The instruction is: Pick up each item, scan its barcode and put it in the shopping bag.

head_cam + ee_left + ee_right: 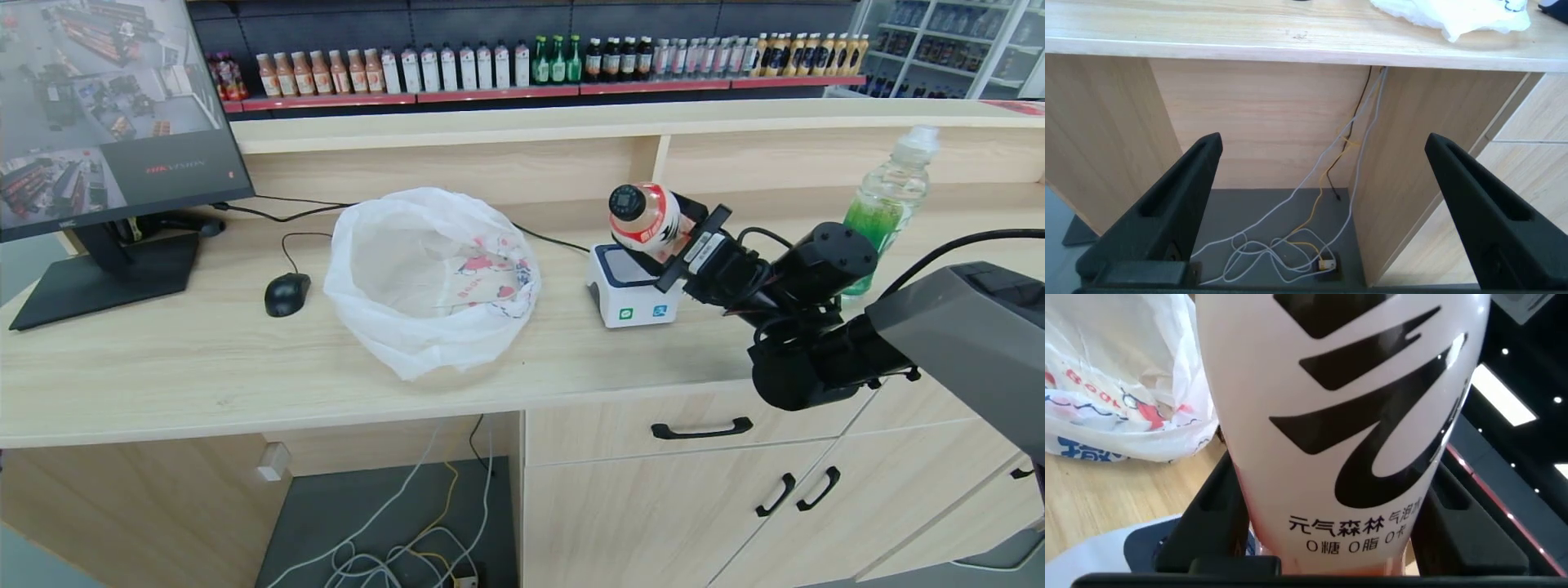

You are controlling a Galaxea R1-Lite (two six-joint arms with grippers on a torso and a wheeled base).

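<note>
A pale pink bottle (647, 217) with a dark cap and red band lies tilted in my right gripper (682, 237), which is shut on it just above the white scanner box (627, 291). The right wrist view shows the bottle (1347, 416) close up between the black fingers (1208, 506). A white plastic shopping bag (433, 278) stands open on the counter to the left of the scanner. A green-tinted drink bottle (886, 204) stands upright at the right of the counter. My left gripper (1323, 212) hangs open a little higher than the counter top, facing the cable recess.
A monitor (98, 114) and a black mouse (286, 294) sit at the counter's left. Cables (1306, 237) lie on the floor under the counter. Drawers with black handles (702, 429) are below the right side. A raised back ledge (571, 122) runs behind the counter.
</note>
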